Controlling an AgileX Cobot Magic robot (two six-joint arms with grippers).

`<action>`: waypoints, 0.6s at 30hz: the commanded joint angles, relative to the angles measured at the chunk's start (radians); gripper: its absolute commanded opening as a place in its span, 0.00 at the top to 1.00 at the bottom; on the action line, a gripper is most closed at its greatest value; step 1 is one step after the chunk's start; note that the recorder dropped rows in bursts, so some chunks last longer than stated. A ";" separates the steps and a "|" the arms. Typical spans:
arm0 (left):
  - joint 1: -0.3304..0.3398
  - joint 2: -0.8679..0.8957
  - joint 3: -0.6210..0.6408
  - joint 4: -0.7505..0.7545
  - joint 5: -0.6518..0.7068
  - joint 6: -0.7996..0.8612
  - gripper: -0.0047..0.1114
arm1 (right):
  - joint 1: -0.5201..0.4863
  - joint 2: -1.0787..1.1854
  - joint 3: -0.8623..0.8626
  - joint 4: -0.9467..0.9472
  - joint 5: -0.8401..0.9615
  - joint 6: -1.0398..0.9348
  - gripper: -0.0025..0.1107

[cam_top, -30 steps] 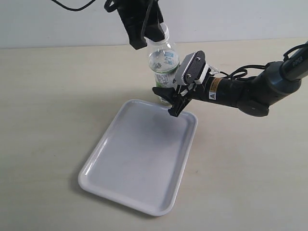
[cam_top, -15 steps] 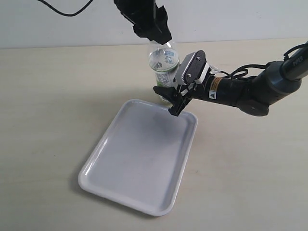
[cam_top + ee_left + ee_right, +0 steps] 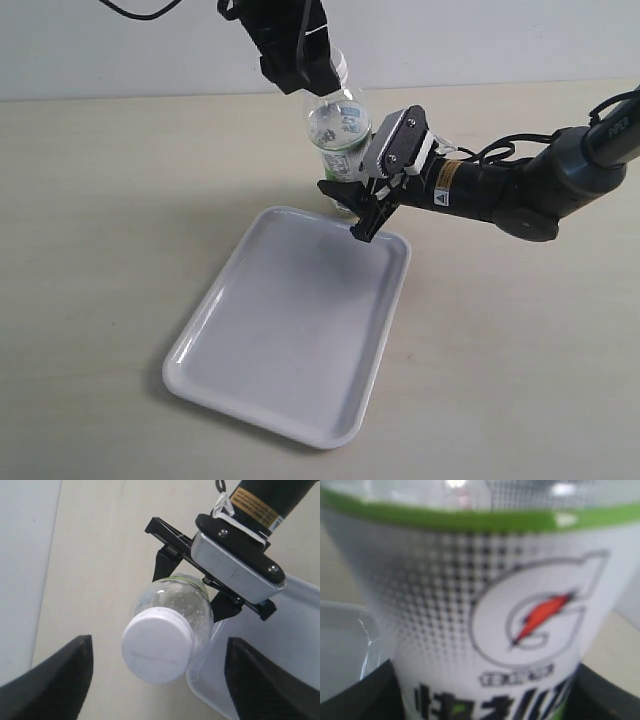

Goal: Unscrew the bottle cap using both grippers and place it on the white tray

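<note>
The tray (image 3: 290, 320) lies flat on the tabletop (image 3: 110, 190), below my right jaws and well under my left, its glossy white floor bare to the camera. My left jaws stand wide, with the cap (image 3: 157, 651) between them and touching neither side. The cap sits on the neck of the bottle (image 3: 338, 125). The bottle stands nearly upright with its long axis leaning a little, cap end up toward my left jaws and base down near the tray's far corner. Its upper part is clear, and I cannot tell whether it holds liquid. My right jaws clamp its body at the label (image 3: 445, 605), which shows a green band, grey dots, a big G with an orange bolt, and black characters too blurred to read. A warning sticker (image 3: 440, 198) sits just behind my right jaws.
</note>
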 commanded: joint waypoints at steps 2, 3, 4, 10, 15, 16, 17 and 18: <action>-0.002 0.022 -0.002 0.007 -0.026 0.002 0.35 | 0.001 0.004 0.002 -0.027 0.066 -0.014 0.98; -0.002 0.030 -0.002 0.007 -0.025 0.002 0.35 | 0.001 0.004 0.002 -0.027 0.066 -0.014 0.98; -0.002 0.034 -0.002 0.010 -0.032 0.002 0.35 | 0.001 0.004 0.002 -0.027 0.066 -0.014 0.98; -0.002 0.051 -0.002 0.012 -0.045 0.002 0.35 | 0.001 0.004 0.002 -0.027 0.066 -0.014 0.98; -0.002 0.051 -0.002 0.016 -0.045 0.002 0.36 | 0.001 0.004 0.002 -0.027 0.066 -0.014 0.98; -0.002 0.051 -0.002 0.016 -0.045 0.002 0.38 | 0.001 0.004 0.002 -0.027 0.066 -0.014 0.98; -0.002 0.051 -0.002 0.016 -0.045 0.002 0.41 | 0.001 0.004 0.002 -0.027 0.066 -0.014 0.98; -0.002 0.051 -0.002 0.016 -0.045 0.002 0.45 | 0.001 0.004 0.002 -0.027 0.066 -0.014 0.98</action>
